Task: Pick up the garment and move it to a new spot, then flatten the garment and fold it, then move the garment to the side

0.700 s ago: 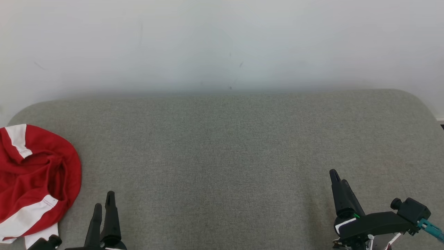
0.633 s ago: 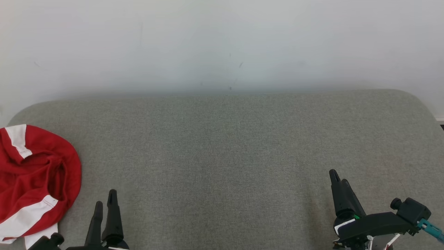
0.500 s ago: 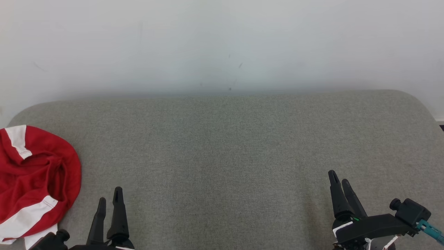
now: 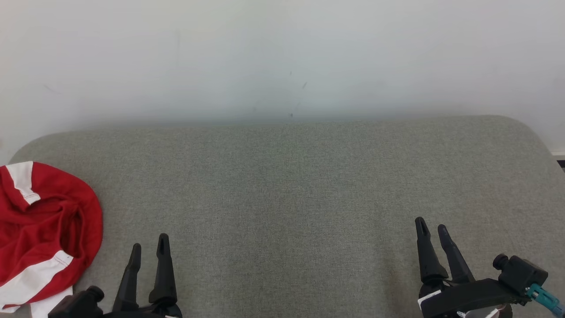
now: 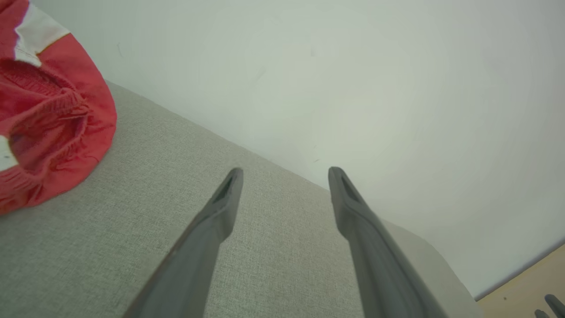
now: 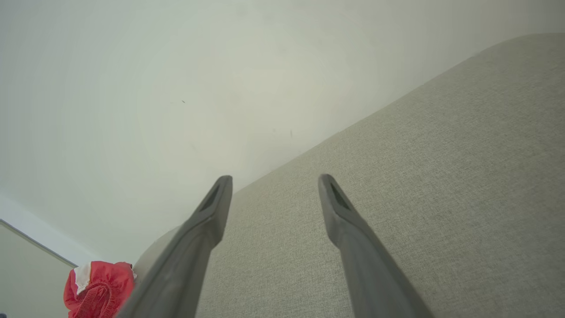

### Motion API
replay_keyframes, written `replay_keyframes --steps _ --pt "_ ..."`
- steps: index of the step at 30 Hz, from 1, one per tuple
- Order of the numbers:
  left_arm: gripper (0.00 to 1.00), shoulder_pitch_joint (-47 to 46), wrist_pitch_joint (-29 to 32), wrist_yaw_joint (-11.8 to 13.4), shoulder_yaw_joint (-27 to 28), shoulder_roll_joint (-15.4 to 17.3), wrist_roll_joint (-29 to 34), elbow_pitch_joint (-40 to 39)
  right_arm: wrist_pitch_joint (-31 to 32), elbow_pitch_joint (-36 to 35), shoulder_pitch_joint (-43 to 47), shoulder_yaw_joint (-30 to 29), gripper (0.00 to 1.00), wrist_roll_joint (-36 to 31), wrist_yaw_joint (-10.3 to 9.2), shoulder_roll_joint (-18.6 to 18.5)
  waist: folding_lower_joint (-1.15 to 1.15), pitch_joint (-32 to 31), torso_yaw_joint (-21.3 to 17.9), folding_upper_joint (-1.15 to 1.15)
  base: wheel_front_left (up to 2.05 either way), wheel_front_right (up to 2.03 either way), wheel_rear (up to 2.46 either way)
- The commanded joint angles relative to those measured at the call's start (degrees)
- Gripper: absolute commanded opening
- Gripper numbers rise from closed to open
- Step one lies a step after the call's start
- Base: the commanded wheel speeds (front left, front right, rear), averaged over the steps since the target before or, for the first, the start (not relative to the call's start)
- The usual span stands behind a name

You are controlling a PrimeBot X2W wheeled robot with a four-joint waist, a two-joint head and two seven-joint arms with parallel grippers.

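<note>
The crumpled red garment with white bands (image 4: 44, 229) lies bunched on the grey woven fabric surface (image 4: 282, 176). It is off to the left of the left gripper's (image 4: 149, 243) two long dark fingers and apart from them, with a strip of bare fabric between. In the left wrist view it sits to the upper left of the fingertips, its ribbed opening turned toward them. The left gripper's fingers are spread, with nothing between them. The right gripper (image 4: 431, 224) is well apart from the garment, far to its right, fingers likewise parted and empty over bare fabric. Ahead of both pairs of fingertips the surface runs to a pale plain wall (image 4: 282, 53).
</note>
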Motion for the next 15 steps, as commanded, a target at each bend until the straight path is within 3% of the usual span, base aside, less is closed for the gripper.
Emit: replay_keyframes --steps 1,15 --pt "1.0 0.21 -0.49 -0.3 -0.37 0.2 2.29 -1.09 -0.65 -1.17 0.07 0.23 1.0 -1.82 -0.05 -0.08 -0.01 -0.03 -0.01 0.0 0.0 0.0 0.0" --pt "1.0 1.49 -2.13 -0.59 -2.42 0.24 11.17 -2.11 -3.27 -3.66 2.09 1.75 1.0 -10.89 -0.06 0.0 -0.01 -0.97 -0.49 0.0 0.0 0.0 0.0"
